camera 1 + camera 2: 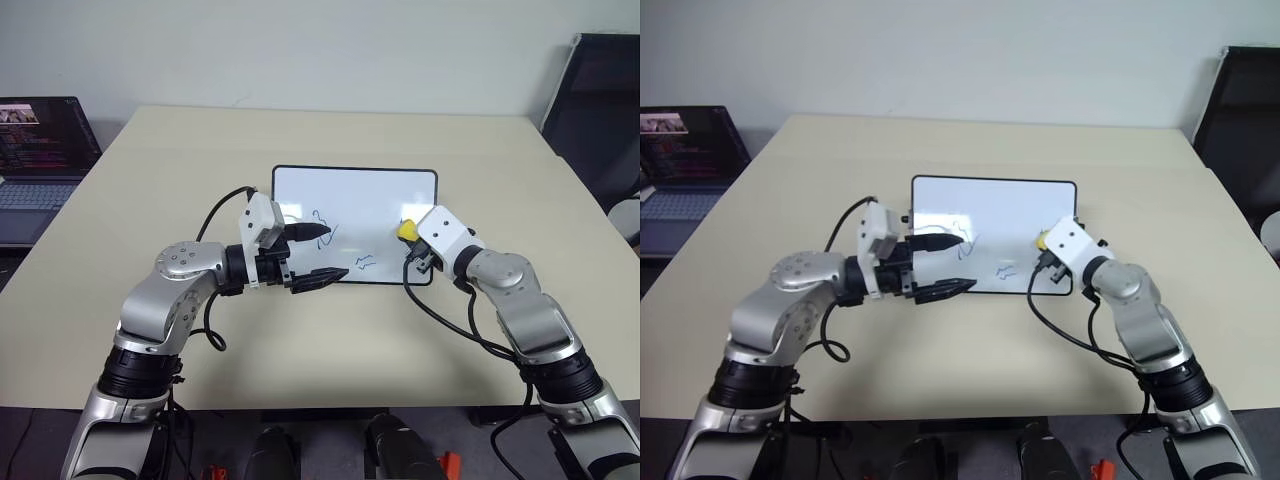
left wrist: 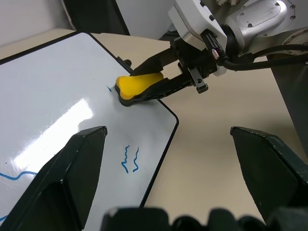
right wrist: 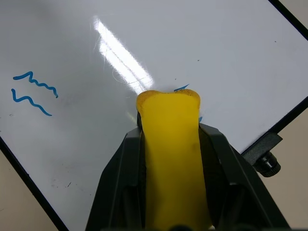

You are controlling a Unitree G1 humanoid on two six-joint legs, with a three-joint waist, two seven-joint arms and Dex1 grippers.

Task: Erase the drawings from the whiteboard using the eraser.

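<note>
Two grippers over the whiteboard (image 1: 355, 200) | right gripper (image 2: 144, 83) clamped on the eraser (image 2: 137, 86), pressed on the board's right edge beside a blue mark | left gripper (image 1: 325, 252) fingers apart above the left half | drawings (image 3: 32, 91) near the board's front edge.

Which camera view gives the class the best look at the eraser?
The left wrist view: the eraser shows whole, side-on, clamped in the right gripper on the whiteboard. The right wrist view shows its top; head views, a yellow spot.
</note>
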